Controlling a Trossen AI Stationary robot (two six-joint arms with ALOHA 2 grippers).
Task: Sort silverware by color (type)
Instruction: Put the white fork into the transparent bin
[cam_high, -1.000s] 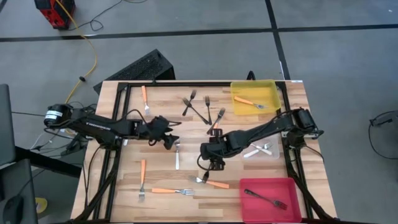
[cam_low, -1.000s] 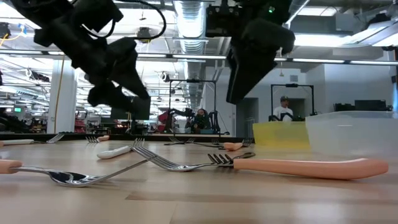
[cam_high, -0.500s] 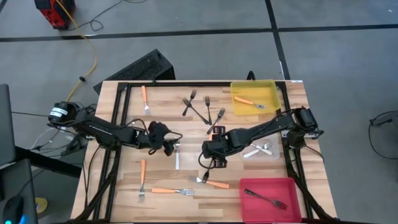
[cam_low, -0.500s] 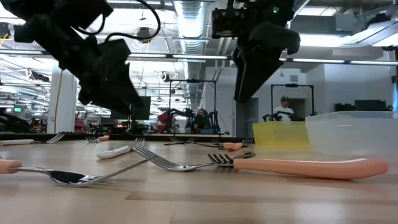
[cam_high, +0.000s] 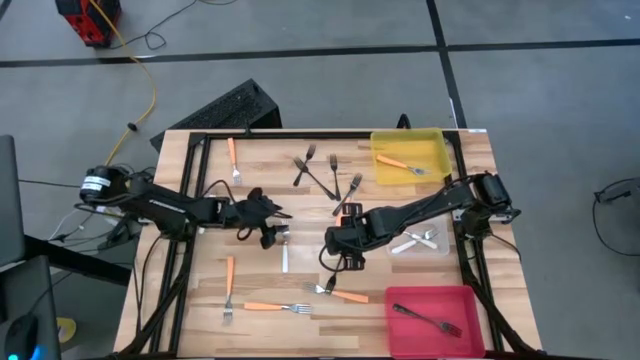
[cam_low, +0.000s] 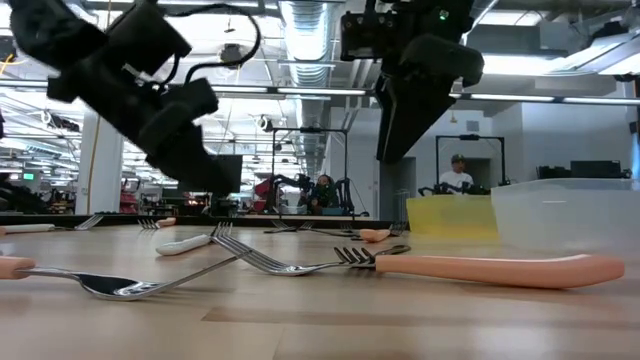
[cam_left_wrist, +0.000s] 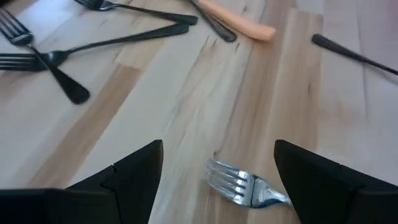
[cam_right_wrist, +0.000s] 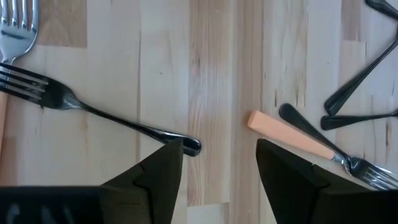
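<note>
My left gripper (cam_high: 277, 231) (cam_left_wrist: 219, 149) is open and hovers over the tine end of a silver-white fork (cam_high: 285, 255) (cam_left_wrist: 239, 186) that lies flat on the table. My right gripper (cam_high: 345, 260) (cam_right_wrist: 219, 146) is open and hovers above the handle end of a dark fork (cam_right_wrist: 112, 118) (cam_high: 328, 286) that lies flat beside an orange-handled fork (cam_high: 350, 296). Another orange-handled fork (cam_right_wrist: 289, 134) lies toward the far side of the right gripper. Both grippers hold nothing.
A yellow bin (cam_high: 440, 150) holds an orange fork, a clear bin (cam_high: 440, 248) holds pale forks, and a red bin (cam_high: 465, 300) holds a dark fork. Several dark forks (cam_high: 322, 175) lie at the far middle. Orange forks (cam_high: 232, 158) (cam_high: 229, 285) (cam_high: 272, 307) lie on the left and near side.
My left gripper has tipped and shifted a little over the silver-white fork, first toward the near edge, then back. My right gripper has risen slightly above the dark fork. No fork has moved.
</note>
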